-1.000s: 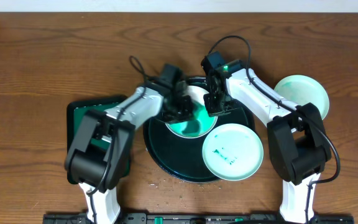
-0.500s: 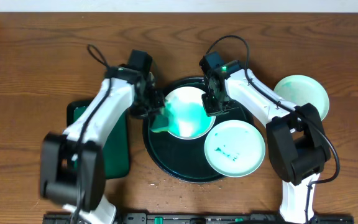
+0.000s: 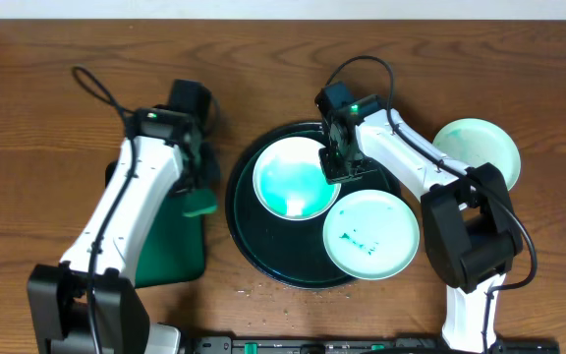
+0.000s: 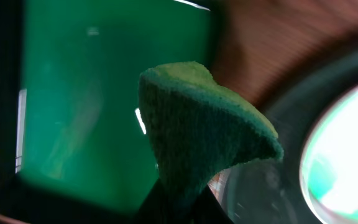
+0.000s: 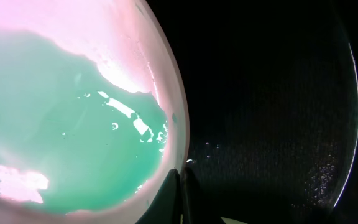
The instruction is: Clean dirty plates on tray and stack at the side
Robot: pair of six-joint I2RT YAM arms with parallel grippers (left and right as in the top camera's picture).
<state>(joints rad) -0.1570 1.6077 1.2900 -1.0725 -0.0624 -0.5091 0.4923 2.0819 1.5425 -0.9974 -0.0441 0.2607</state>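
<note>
The large round dark tray point(image 3: 263, 258) holds a white plate point(image 3: 288, 172) smeared green inside and a pale mint plate point(image 3: 369, 236) with green marks at its right front rim. A second mint plate point(image 3: 480, 149) lies on the table at the right. My right gripper point(image 3: 336, 169) is shut on the white plate's right rim point(image 5: 166, 93), over the tray floor point(image 5: 278, 112). My left gripper point(image 3: 197, 192) is shut on a green sponge point(image 4: 197, 130), held over the rectangular green tray point(image 4: 92, 93) left of the round tray.
The rectangular dark green tray point(image 3: 170, 251) sits left of the round tray. Small crumbs point(image 3: 254, 290) lie on the wooden table near the front edge. The arms' bases stand at the front left and front right.
My left gripper has drawn the sponge off the white plate and moved left, out over the rectangular tray. The right gripper has stayed on the plate's rim.
</note>
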